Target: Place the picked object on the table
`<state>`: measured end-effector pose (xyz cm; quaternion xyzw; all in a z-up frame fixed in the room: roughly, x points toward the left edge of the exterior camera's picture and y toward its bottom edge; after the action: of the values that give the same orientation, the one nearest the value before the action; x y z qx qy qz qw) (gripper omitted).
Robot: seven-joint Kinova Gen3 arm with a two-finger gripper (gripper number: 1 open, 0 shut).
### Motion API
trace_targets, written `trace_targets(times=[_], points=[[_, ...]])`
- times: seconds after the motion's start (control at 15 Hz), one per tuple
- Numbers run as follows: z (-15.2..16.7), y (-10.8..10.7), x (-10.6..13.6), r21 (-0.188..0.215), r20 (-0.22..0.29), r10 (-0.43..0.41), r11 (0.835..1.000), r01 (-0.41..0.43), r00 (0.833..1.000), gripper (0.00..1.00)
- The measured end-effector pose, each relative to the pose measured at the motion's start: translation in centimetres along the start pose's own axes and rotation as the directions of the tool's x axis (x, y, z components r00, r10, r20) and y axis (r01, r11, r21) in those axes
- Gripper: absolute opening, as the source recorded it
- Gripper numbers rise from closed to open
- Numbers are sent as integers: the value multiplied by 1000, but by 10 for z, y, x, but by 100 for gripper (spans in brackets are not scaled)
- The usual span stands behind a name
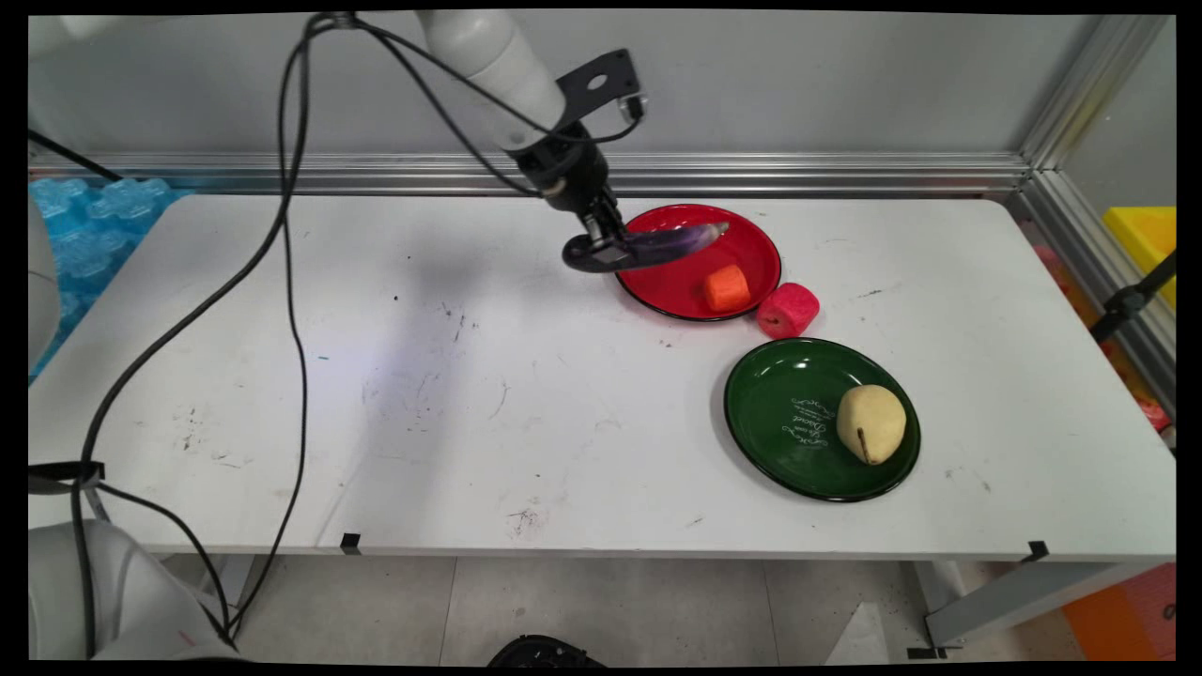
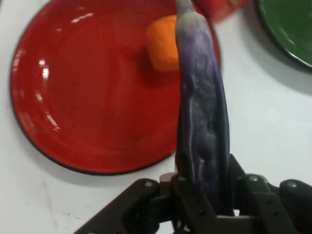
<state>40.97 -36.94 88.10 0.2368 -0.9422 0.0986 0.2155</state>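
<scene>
Eggplant (image 1: 671, 244) sits clamped in your gripper (image 1: 601, 246), held by its fat end and lifted over the near-left rim of the red plate (image 1: 751, 246), tip pointing across it. You have an orange piece (image 1: 727, 287) on that plate, a pink one (image 1: 787, 310) just beside it on the bench (image 1: 470, 394), and a pear (image 1: 871, 424) on the green plate (image 1: 779, 413).
</scene>
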Motion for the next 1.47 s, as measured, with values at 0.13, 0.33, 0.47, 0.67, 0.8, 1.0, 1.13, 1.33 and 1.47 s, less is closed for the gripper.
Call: trace_targets(times=[0.13,0.33,0.47,0.67,0.8,1.0,1.13,1.33,1.47], points=[[-6,3,-7,-23,3,55,998,-55,998,0],[-11,8,-18,-56,7,135,989,-135,991,0],[-11,13,-25,-81,8,193,978,-192,981,0],[-3,21,-32,-110,8,258,960,-256,966,0],[6,24,-35,-122,8,287,951,-284,958,0],[23,28,-39,-133,8,308,943,-304,951,0],[38,31,-42,-143,10,320,938,-315,947,0],[58,34,-45,-152,12,328,934,-322,945,0],[71,35,-47,-157,13,325,935,-319,945,0]])
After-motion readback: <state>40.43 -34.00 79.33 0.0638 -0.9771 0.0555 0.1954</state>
